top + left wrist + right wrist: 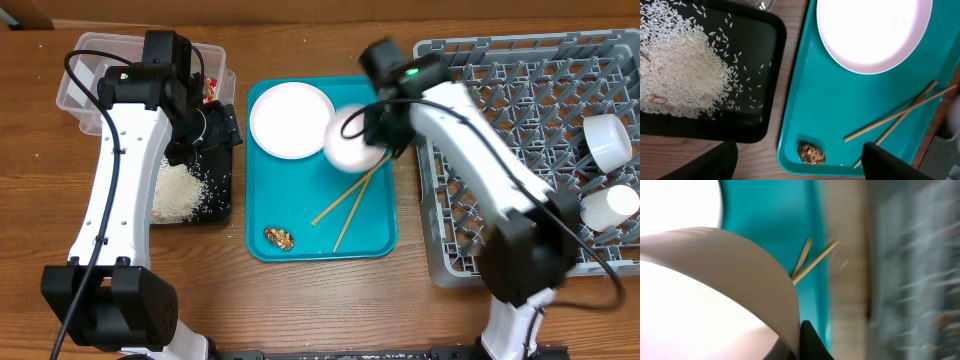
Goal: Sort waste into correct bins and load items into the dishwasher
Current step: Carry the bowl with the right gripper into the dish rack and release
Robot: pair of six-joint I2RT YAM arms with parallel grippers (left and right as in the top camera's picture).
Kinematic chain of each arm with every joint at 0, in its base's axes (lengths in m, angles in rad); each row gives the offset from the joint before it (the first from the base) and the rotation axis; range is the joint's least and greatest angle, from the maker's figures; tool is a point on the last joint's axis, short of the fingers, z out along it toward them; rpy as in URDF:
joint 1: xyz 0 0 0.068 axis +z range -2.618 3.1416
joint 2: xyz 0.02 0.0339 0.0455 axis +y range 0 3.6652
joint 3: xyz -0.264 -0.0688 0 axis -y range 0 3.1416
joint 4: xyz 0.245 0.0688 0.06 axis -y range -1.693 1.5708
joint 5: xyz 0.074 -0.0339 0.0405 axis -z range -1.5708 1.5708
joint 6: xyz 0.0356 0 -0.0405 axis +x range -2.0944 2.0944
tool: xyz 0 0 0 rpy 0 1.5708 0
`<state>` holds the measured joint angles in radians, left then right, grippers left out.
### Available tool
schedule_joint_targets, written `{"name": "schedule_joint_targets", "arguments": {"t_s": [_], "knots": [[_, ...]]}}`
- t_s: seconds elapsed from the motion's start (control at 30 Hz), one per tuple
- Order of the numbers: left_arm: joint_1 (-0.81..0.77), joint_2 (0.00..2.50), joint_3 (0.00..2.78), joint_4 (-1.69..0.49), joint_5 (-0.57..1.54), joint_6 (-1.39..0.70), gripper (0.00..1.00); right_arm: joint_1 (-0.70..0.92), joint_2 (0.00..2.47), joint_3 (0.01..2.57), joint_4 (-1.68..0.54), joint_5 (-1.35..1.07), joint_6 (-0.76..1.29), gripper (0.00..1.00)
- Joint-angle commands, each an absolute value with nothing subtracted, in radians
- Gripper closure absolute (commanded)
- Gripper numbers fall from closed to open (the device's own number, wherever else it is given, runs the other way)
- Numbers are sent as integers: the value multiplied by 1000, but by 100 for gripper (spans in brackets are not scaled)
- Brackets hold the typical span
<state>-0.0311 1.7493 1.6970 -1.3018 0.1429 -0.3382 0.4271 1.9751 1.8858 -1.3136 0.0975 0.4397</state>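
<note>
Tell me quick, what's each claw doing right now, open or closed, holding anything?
Left claw: open, holding nothing.
Right claw: closed on a small white bowl.

My right gripper [372, 132] pinches a small white bowl [349, 142], blurred, above the right side of the teal tray [300, 190]. On that tray the round white plate [291, 120] lies flat, with two crossed chopsticks [350, 205] and a brown scrap [279, 238]. Rice [685, 70] is heaped in the black tray [765, 60]. Two white vessels [608, 140], cups or bowls, I can't tell which, sit in the grey dish rack [500, 120].
</note>
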Motion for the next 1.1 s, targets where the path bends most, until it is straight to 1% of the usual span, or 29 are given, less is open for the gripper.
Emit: {"name": "schedule_joint_targets", "arguments": {"t_s": [0.0, 0.1, 0.2, 0.27, 0.37, 0.53, 0.63, 0.73, 0.77, 0.87, 0.97, 1.07], "knots": [[-34, 1733, 1716, -1300, 153, -337, 19, 384, 1821, 1959, -1275, 389, 442, 96], [-34, 1733, 1716, -1295, 153, -337, 19, 338, 1780, 1959, -1190, 638, 438, 96], [-34, 1733, 1716, -1289, 153, -337, 19, 276, 1779, 1958, -1102, 833, 430, 96], [-34, 1733, 1716, -1284, 153, -336, 18, 218, 1781, 1954, -1024, 901, 335, 96], [-34, 1733, 1716, -1281, 153, -336, 18, 133, 1781, 1951, -922, 905, 229, 96], [-34, 1733, 1716, -1275, 153, -336, 17, -30, 1785, 1951, -766, 905, 175, 96], [-34, 1733, 1716, -1271, 149, -337, 17, -103, 1797, 1950, -657, 928, 62, 96], [-34, 1733, 1716, -1269, 149, -337, 17, -139, 1810, 1947, -493, 1041, -37, 96], [-34, 1733, 1716, -1269, 149, -337, 18, -152, 1813, 1946, -400, 1051, -94, 96], [-34, 1733, 1716, -1267, 149, -337, 18, -164, 1813, 1945, -254, 1037, -143, 96], [-34, 1733, 1716, -1262, 149, -337, 18, -164, 1813, 1945, -183, 1016, -166, 96], [-34, 1733, 1716, -1258, 147, -337, 18, -168, 1827, 1945, -176, 1020, -166, 96]]}}
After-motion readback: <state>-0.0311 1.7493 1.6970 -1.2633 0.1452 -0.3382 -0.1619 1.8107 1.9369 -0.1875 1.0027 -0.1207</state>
